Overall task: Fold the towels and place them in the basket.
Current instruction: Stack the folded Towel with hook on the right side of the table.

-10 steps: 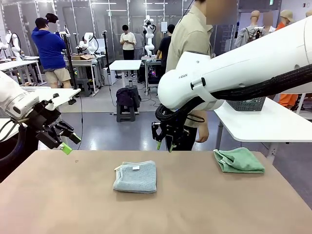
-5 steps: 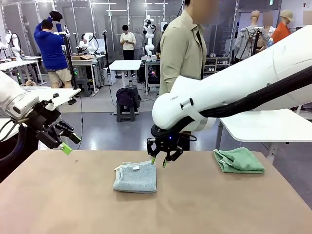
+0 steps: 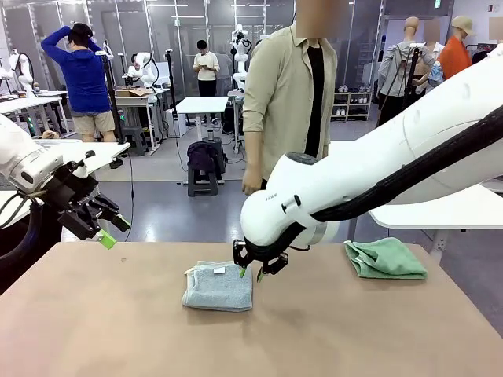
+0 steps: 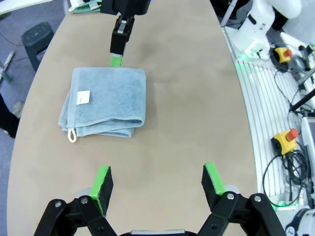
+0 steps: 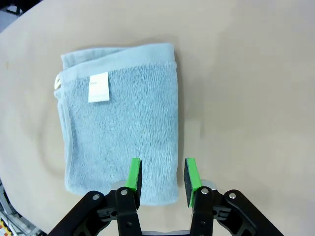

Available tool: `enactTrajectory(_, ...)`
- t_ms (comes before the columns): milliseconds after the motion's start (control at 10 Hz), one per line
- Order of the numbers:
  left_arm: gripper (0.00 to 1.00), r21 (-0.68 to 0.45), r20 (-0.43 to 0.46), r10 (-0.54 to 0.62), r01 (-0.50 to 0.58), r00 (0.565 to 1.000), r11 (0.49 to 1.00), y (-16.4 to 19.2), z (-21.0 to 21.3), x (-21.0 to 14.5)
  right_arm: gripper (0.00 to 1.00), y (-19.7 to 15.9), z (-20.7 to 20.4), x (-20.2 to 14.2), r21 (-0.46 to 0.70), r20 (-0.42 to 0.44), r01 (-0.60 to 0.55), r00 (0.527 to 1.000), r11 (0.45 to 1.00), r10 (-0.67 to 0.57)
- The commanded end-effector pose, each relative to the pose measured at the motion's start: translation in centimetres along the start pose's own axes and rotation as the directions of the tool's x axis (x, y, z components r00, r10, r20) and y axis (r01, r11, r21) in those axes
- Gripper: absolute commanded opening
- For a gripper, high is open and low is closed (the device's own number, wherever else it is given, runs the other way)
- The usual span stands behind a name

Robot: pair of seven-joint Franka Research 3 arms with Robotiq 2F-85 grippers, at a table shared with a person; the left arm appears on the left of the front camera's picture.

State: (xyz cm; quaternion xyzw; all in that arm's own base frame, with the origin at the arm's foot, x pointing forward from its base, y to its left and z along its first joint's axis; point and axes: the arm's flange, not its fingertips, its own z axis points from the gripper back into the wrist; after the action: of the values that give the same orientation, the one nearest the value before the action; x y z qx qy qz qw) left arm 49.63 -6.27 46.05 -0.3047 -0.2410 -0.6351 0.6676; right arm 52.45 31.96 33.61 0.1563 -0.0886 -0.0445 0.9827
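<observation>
Right arm: the white arm reaches in from the right across the middle, elbow high, wrist bent down toward the bench, a brown-topped surface.
Right tool: points down at the far right edge of the folded pale blue-grey terry towel; its green pads stand partly apart, straddling that edge with nothing clamped between them; whether they touch the cloth I cannot tell.
Left arm: held back at the left, at the far-left bench corner, above the surface.
Left tool: fingers spread wide, holding nothing.
Blue-grey towel: lies flat at the bench's middle, white label up, small loop at its left corner.
Mint green terry towel: folded loosely at the far right of the bench, well apart from both tools.
Person: stands beyond the far edge, behind the right arm, a hand hanging down.
</observation>
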Motion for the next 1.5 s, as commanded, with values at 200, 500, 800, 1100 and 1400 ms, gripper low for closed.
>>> enactTrajectory(200,0.92,0.000,-0.008,-0.008,0.008,1.000,1.000,-0.1,0.1,0.0,0.45,0.6,-2.4,0.8,-0.023,0.065,0.010,0.998,1.000,-0.008)
enactTrajectory(500,0.92,0.000,-0.008,-0.008,0.008,1.000,1.000,-0.1,0.1,0.0,0.45,0.8,-3.5,1.2,-0.021,0.056,0.003,0.998,1.000,-0.002)
enactTrajectory(800,0.92,0.000,-0.008,-0.008,0.008,1.000,1.000,-0.1,0.1,0.0,0.45,0.8,-4.3,1.6,-0.013,0.042,0.012,0.999,1.000,-0.011)
enactTrajectory(1100,0.92,0.000,-0.008,-0.008,0.008,1.000,1.000,-0.1,0.1,0.0,0.40,0.7,-4.7,1.8,-0.012,0.016,0.019,1.000,1.000,-0.018)
enactTrajectory(1400,0.92,0.000,-0.008,-0.008,0.008,1.000,1.000,-0.1,0.1,0.0,0.08,0.6,-4.8,1.9,-0.006,0.009,0.024,1.000,1.000,-0.024)
